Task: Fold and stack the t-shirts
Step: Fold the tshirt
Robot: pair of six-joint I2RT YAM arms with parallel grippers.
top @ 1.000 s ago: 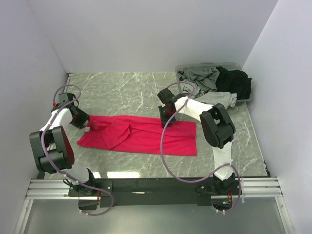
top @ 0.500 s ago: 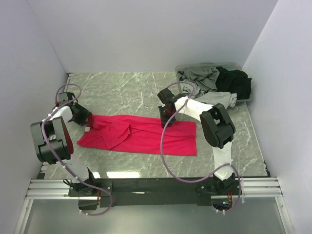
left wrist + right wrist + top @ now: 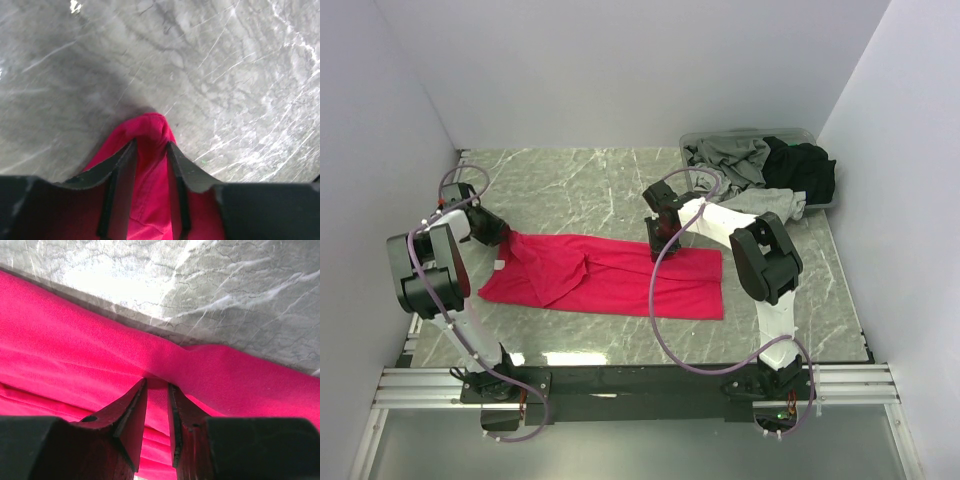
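Note:
A bright pinkish-red t-shirt (image 3: 610,275) lies spread lengthwise on the marble table. My left gripper (image 3: 502,235) is closing on its far-left corner; in the left wrist view a bunch of red cloth (image 3: 150,150) lies between the fingers (image 3: 120,172). My right gripper (image 3: 663,245) is part open at the shirt's far edge near the middle; in the right wrist view a fold of red cloth (image 3: 200,365) lies between the fingers (image 3: 131,415). Grey and black t-shirts (image 3: 760,165) lie heaped at the back right.
A grey plastic tub (image 3: 692,141) at the back right holds the heap, which spills over its front. White walls close in the table (image 3: 580,185) on the left, back and right. A metal rail (image 3: 620,385) runs along the near edge.
My left gripper has moved further back and slightly to the right at the shirt's left corner. The right gripper has stayed still on the far edge.

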